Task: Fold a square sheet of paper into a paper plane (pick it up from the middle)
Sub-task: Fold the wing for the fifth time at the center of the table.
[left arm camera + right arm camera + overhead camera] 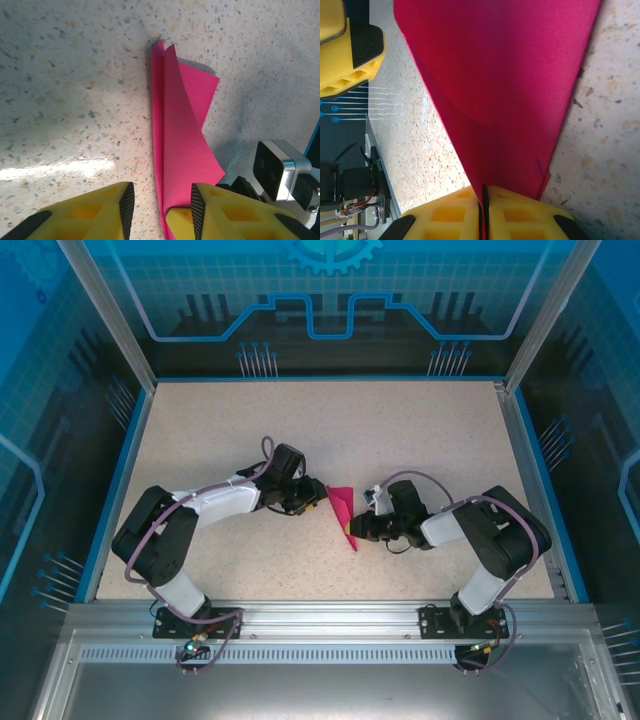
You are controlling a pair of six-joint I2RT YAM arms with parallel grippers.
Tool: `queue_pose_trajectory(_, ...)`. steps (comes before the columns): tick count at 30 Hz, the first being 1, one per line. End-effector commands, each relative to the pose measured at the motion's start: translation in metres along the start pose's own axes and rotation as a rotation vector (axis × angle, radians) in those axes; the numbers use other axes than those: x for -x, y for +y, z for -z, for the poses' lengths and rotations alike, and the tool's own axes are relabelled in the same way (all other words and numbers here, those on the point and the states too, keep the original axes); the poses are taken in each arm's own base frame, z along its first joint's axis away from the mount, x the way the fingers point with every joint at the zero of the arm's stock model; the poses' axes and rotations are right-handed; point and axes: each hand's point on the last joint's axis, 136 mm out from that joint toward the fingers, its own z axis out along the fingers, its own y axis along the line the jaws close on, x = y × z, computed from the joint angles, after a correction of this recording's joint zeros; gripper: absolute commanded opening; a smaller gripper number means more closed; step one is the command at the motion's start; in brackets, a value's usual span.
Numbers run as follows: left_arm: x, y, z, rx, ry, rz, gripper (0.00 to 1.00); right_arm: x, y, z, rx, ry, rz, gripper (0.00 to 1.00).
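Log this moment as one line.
left gripper: part open, short of paper | right gripper: shut on paper | paper: folded, on table

The top camera looked steeply down from high above and behind the pink paper [343, 510], taking in the whole table [400, 430]. The left wrist camera looked along the pink paper [177, 145] from close by. The right wrist camera faced the pink paper [505, 75] from the opposite side, nearer still. All three views shared it.

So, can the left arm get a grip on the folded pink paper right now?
Not yet: the folded pink paper is still beyond the left gripper's open fingers with the right gripper's fingertip partly in the way, while the right gripper holds it pinched at one end.
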Motion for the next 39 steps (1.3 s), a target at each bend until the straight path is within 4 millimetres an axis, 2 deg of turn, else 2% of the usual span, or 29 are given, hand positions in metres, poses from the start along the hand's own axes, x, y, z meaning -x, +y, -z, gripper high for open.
queue_pose_trajectory(1, -0.011, -0.014, -0.002, -0.068, 0.038, -0.017, 0.34, -0.014, -0.029, -0.003, -0.106, 0.041, -0.073, 0.12)
queue_pose_trajectory(8, -0.026, -0.045, -0.021, -0.172, 0.114, -0.050, 0.32, -0.016, -0.036, -0.002, -0.145, 0.045, -0.081, 0.13)
queue_pose_trajectory(12, -0.028, -0.057, -0.029, -0.201, 0.127, -0.075, 0.32, -0.016, -0.038, -0.001, -0.161, 0.046, -0.081, 0.13)
queue_pose_trajectory(18, -0.026, -0.052, -0.044, -0.177, 0.145, -0.067, 0.32, -0.015, -0.038, 0.001, -0.167, 0.039, -0.083, 0.14)
queue_pose_trajectory(22, -0.027, -0.042, -0.052, -0.142, 0.152, -0.062, 0.31, -0.009, -0.027, 0.003, -0.151, 0.028, -0.072, 0.17)
queue_pose_trajectory(28, -0.029, -0.038, -0.054, -0.130, 0.157, -0.070, 0.31, 0.002, -0.010, 0.007, -0.136, 0.013, -0.050, 0.20)
queue_pose_trajectory(32, -0.028, -0.039, -0.053, -0.130, 0.154, -0.076, 0.31, 0.007, -0.006, 0.010, -0.139, -0.002, -0.043, 0.22)
queue_pose_trajectory(39, -0.026, -0.045, -0.049, -0.144, 0.143, -0.089, 0.32, 0.002, -0.002, 0.009, -0.115, 0.020, -0.043, 0.10)
